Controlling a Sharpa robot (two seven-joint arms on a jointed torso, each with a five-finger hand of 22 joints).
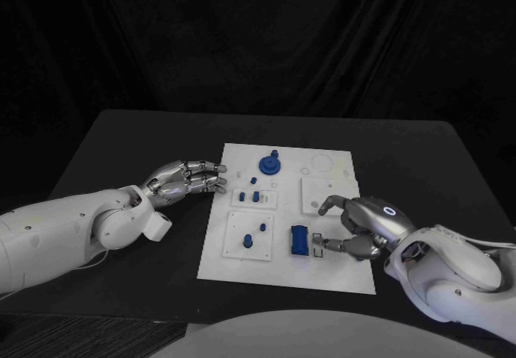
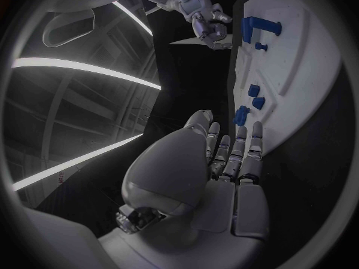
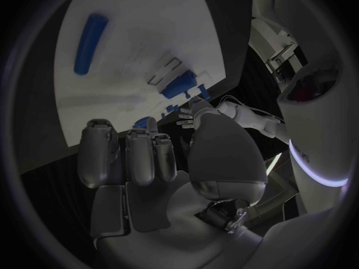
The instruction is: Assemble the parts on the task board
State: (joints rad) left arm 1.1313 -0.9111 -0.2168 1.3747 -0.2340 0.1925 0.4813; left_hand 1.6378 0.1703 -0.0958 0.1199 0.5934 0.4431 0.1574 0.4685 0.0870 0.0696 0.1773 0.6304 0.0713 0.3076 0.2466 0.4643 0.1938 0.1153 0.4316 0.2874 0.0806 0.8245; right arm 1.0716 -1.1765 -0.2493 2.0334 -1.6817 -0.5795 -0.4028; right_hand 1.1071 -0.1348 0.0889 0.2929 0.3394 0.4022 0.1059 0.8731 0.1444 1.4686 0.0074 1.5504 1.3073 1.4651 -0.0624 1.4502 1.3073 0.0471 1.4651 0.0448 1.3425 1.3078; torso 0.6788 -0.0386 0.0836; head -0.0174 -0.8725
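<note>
Two hands of mine are over the black worktop [image 1: 118, 142], one on each side of the white task board [image 1: 285, 265]. My left hand [image 1: 185, 180] hovers just beside the board's left edge, fingers [image 2: 251, 152] lying close together and partly curled toward the board, nothing held in them. My right hand [image 1: 360, 224] is over the board's near right corner, with its fingers [image 3: 138, 155] bent and gathered above the plate; one fingertip is high above a small grey slotted fitting [image 1: 319, 245], and I see nothing gripped. Just left of that fitting lies a long blue block [image 1: 299, 241], flat on the board. Further left, in a square raised panel [image 1: 248, 235], a small blue peg [image 1: 247, 241] stands upright with a smaller blue piece [image 1: 262, 225] behind it. In the panel further back, a pair of short blue pegs [image 1: 250, 197] stand side by side. At the far end of the board a larger blue knob-shaped part [image 1: 268, 163] stands upright, near an outlined circle [image 1: 321, 162] on the plate.
</note>
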